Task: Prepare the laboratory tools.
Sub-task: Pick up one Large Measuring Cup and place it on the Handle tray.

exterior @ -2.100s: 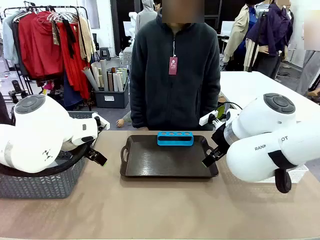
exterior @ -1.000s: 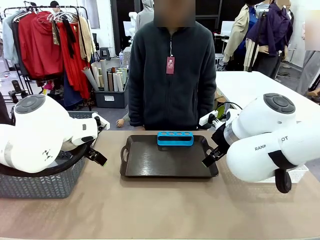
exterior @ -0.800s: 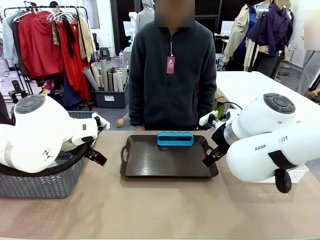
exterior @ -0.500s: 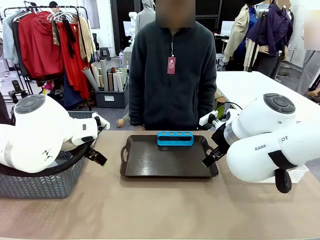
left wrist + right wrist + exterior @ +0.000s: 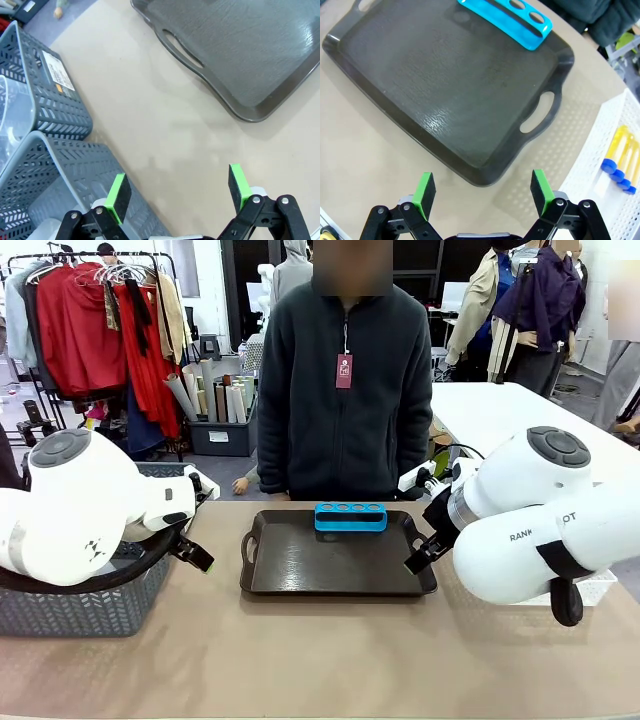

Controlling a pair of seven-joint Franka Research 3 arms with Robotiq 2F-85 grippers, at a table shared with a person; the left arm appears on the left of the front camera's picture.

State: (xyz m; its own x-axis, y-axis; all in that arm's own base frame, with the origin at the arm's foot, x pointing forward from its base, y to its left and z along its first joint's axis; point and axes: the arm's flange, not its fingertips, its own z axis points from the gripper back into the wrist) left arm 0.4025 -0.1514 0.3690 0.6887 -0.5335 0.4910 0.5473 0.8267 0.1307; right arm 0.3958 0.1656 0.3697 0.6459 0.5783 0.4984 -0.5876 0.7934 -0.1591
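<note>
We see a dark rectangular handled tray (image 5: 445,100), grained, faintly glossy; a smooth blue plastic tube rack (image 5: 495,21); a matt beige tabletop (image 5: 165,135); translucent slim amber-filled tubes with blue caps (image 5: 619,142).

Dark tray (image 5: 330,568), blue rack (image 5: 351,517), amber blue-capped tubes (image 5: 619,146), grey baskets (image 5: 65,106)

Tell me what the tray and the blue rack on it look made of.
Tray: likely hard plastic, dark grey-brown, with a grained surface and a dull sheen where light catches. Blue rack: probably moulded plastic, smooth and glossy, uniform colour around its round holes.
</note>
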